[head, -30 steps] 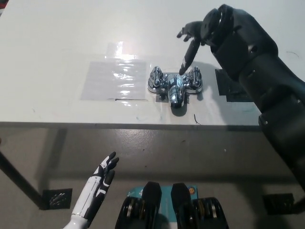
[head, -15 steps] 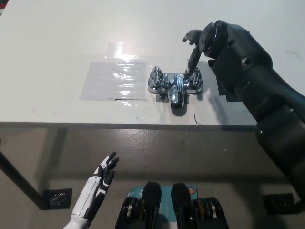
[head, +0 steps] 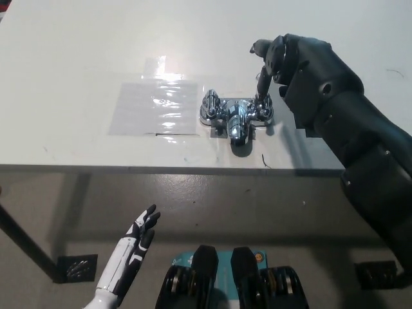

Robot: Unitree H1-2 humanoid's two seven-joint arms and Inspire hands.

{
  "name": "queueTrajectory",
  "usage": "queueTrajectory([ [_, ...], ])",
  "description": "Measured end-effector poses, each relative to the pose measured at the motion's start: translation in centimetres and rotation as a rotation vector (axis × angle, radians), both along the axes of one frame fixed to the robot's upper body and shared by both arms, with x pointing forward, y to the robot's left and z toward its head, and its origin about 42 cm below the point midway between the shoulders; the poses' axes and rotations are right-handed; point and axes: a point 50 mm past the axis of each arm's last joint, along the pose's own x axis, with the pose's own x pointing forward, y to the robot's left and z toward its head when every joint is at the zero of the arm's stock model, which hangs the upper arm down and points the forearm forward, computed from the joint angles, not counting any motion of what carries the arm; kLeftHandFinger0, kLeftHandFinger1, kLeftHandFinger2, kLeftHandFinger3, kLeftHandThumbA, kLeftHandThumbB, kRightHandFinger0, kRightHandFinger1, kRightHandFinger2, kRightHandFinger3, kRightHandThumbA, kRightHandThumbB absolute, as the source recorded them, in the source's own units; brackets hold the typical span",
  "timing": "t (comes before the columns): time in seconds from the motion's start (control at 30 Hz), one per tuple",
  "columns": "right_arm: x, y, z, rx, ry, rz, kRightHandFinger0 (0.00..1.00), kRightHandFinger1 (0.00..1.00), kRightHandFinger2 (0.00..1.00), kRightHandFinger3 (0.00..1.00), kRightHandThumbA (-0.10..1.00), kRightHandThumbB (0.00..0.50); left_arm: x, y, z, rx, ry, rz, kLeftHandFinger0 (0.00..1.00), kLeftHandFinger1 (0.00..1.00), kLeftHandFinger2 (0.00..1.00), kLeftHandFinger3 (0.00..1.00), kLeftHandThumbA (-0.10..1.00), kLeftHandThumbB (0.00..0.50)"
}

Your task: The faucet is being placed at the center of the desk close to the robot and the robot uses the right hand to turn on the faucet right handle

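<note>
A chrome faucet (head: 237, 120) stands on the white desk (head: 77, 64), in the middle and near the front edge, spout pointing toward me. Its right handle (head: 264, 111) and left handle (head: 210, 106) flank the spout. My black right hand (head: 268, 63) hovers just behind the right handle, fingers apart and pointing down, with one fingertip reaching the handle's top. Whether it presses on the handle I cannot tell. My white left hand (head: 138, 237) rests open below the desk edge at the lower left.
A clear plastic sheet (head: 154, 106) lies flat to the left of the faucet. My right forearm covers most of a dark patch right of the faucet. The desk's front edge (head: 129, 168) runs across the picture. A black square (head: 77, 267) lies on the floor.
My right hand has come down and drawn in over the right handle, its long finger moving from behind the faucet's middle to the handle's top. The faucet and left hand have not moved.
</note>
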Motion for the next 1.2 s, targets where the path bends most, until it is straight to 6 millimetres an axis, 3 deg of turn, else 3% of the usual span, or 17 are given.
queueTrajectory([
  [0.6,-0.6,1.6,-1.3,0.01,0.032,0.009,1.0,1.0,1.0,1.0,1.0,0.226,0.4,0.1,0.3,0.003,-0.006,0.004,1.0,1.0,1.0,1.0,1.0,0.185],
  [1.2,-0.3,0.3,-1.8,-0.082,0.01,-0.015,1.0,1.0,1.0,1.0,1.0,0.216,0.8,0.2,0.7,0.01,-0.02,0.002,1.0,1.0,1.0,1.0,1.0,0.163],
])
